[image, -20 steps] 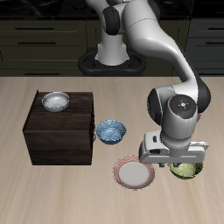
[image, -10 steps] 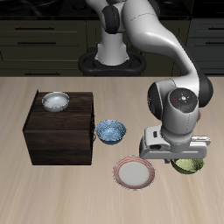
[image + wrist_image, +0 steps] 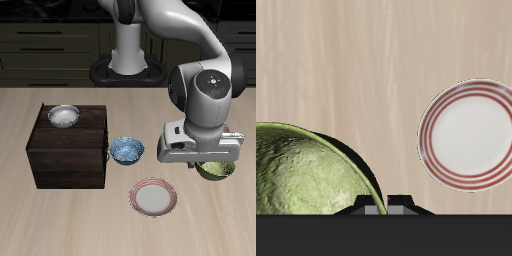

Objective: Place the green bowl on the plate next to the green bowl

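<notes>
The green bowl sits directly under the gripper, partly covered by the gripper body in the ext. view; only its front and one side stick out below the grey finger bar. In the wrist view the bowl is very close to the camera, its rim running right up to the dark gripper base, so it seems held at the rim. The finger tips are visible close together at the bottom of the wrist view, but I cannot tell if the gripper really clamps the bowl. Whether the bowl touches the table or hangs a bit above it is also hard to judge; a dark shadow lies along its edge in the wrist view.

The plate lies on the table just beside the gripper, nearer the front edge, apart from the bowl. In the wrist view the plate shows almost whole, with red rings and a pale centre, cut a little at the frame edge.

Farther from the gripper, a blue bowl stands next to a dark wood box, and a silver bowl rests on top of the box. The arm's upper part is cut off by the frame.
</notes>
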